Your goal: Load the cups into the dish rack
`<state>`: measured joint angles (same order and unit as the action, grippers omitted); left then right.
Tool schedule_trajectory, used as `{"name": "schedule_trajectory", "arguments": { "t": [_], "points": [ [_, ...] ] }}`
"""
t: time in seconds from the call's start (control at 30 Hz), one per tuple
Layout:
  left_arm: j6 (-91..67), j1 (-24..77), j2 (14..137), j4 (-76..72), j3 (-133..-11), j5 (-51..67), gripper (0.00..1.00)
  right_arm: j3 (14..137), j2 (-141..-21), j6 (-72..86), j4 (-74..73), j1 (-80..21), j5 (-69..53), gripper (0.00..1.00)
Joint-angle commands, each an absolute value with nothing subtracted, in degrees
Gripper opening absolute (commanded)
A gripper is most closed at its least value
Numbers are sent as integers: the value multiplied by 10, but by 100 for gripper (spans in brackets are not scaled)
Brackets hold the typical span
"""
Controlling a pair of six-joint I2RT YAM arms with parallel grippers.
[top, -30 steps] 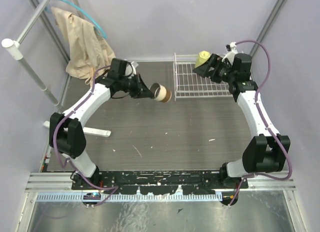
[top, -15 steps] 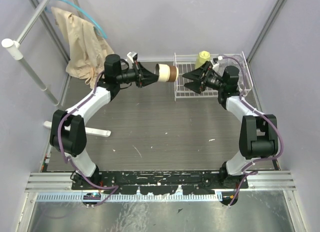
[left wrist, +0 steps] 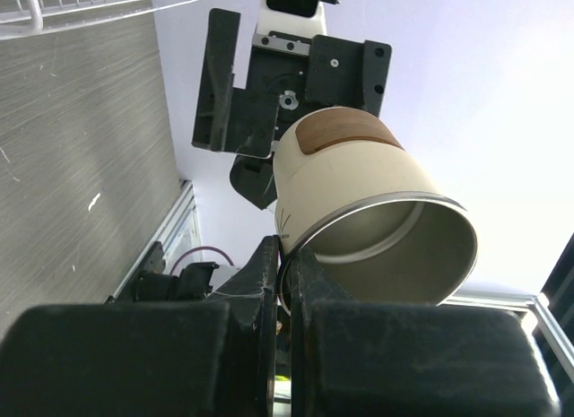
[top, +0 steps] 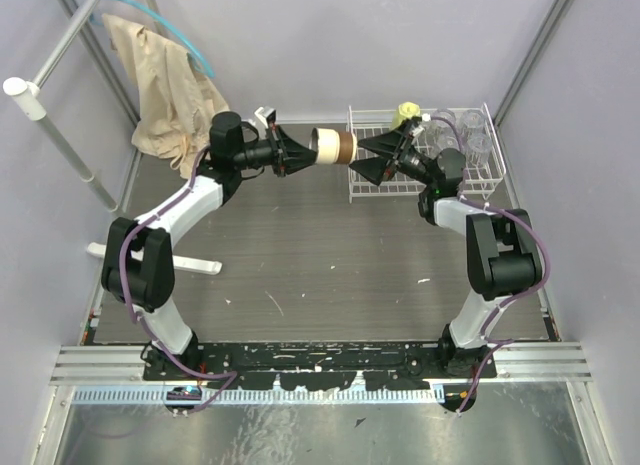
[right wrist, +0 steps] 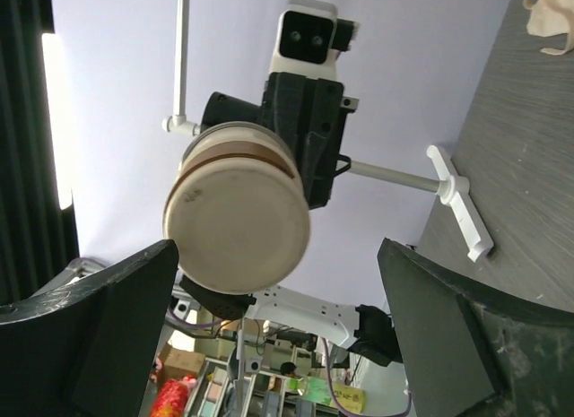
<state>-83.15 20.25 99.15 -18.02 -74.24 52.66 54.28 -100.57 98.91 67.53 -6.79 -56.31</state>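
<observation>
Far left: crumpled beige cloth (top: 160, 80) hanging from a slanted metal stand (top: 75, 30) at the back corner.
Surface: dark grey wood-grain table (top: 330, 265), flecked with pale marks.
Left arm: reaching from the near edge up and across toward the middle of the back.
Left gripper (top: 305, 150): black fingers (left wrist: 269, 282) pinched together on the rim of the cup, one inside the mouth and one outside.
Cup: small round cream cup with a brown band (top: 333, 146), bare metal inside, held on its side in the air, mouth toward the left arm, flat base toward the right arm; seen from above, just beside the left edge of the rack.
Right gripper (top: 362, 157): jaws spread wide apart, holding nothing, pointed at the cup's base (right wrist: 238, 211) and close to it without touching.
Rack: white wire dish rack (top: 372, 183) with low grid sides, standing on the table at the back right.
Mug: pale yellow mug (top: 406, 113), inside the rack at its far side, just behind the right gripper.
Tumblers: clear faceted tumblers (top: 470, 125), grouped in the right part of the rack; exact count hard to tell behind the arm's purple cable.
Right arm: folded up along the right side, wrist over the rack.
</observation>
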Motion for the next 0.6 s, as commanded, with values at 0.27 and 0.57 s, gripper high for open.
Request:
{"name": "schedule_trajectory", "arguments": {
  "t": [0.27, 0.57],
  "points": [
    [-837, 202, 995, -213, -721, 526, 0, 573, -1004, 1032, 765, -96, -548, 100],
    [-837, 203, 996, -214, -718, 528, 0, 578, -1015, 1033, 768, -103, -542, 99]
  ]
}}
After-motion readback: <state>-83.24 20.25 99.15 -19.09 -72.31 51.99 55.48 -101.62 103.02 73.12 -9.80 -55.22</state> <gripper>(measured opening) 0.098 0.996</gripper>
